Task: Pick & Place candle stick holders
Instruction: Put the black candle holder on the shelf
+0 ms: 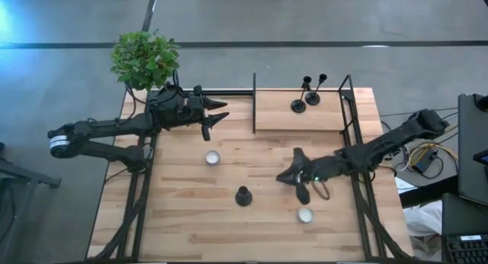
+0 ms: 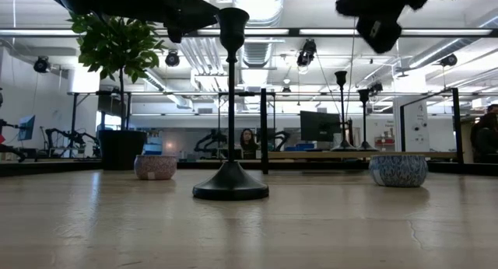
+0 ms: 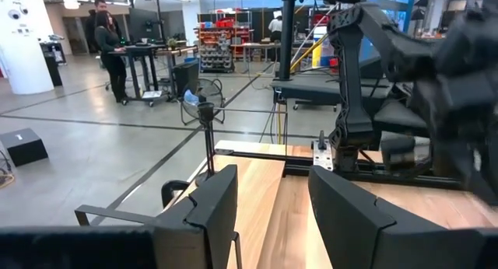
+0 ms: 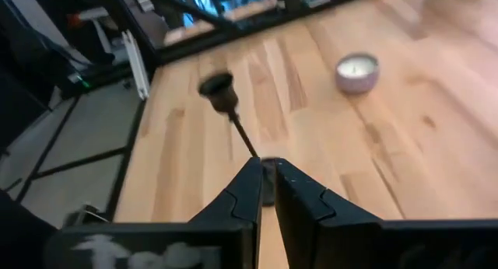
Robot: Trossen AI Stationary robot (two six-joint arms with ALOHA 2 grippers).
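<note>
One holder stands upright on the desk, just beyond the right gripper, whose fingers are closed on nothing. Left gripper fingers stand apart, empty. Likely rigid, top-heavy; grasp the thin stem.

Bright ceiling strip lights lit the scene evenly, and the low view was backlit, turning the nearest candle stick holder into a silhouette. A blue glare flared at the high view's upper left corner. The right wrist view was motion-blurred. Shadows on the desk were faint.
</note>
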